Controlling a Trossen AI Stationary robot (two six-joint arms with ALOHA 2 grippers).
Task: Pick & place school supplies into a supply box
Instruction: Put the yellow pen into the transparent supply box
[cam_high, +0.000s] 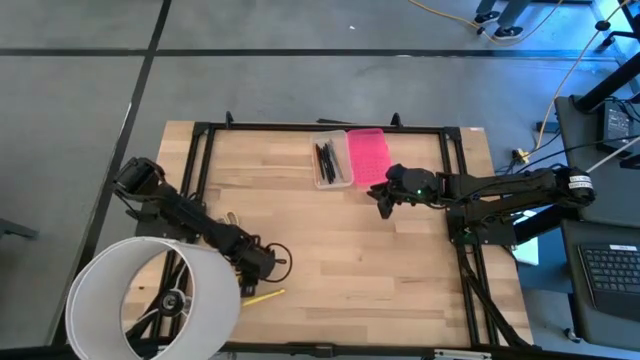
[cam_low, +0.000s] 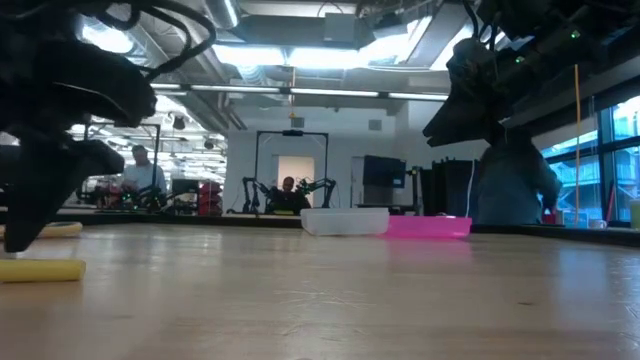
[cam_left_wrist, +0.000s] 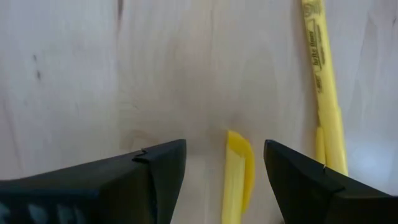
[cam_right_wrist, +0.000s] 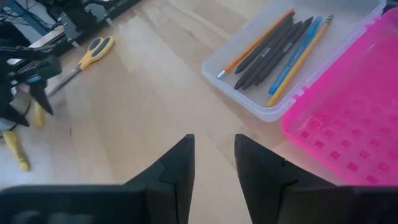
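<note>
The supply box is a clear tray (cam_high: 330, 160) holding several pens and pencils (cam_right_wrist: 280, 46), with its pink lid (cam_high: 367, 157) lying open beside it at the table's far side. My left gripper (cam_left_wrist: 225, 155) is open near the table's near-left and points steeply down. Its fingers stand on either side of a yellow marker (cam_left_wrist: 238, 177) that lies flat on the wood. A second yellow marker (cam_left_wrist: 324, 81) lies beside it. Yellow-handled scissors (cam_right_wrist: 87, 56) lie at the left. My right gripper (cam_right_wrist: 214, 168) hovers open and empty just short of the pink lid.
A big white hoop (cam_high: 150, 300) stands at the near-left corner, close to my left arm. A black frame (cam_high: 200, 150) runs along the table's edges. Bare wood (cam_high: 370, 270) stretches between the two grippers. People show in the room beyond the table.
</note>
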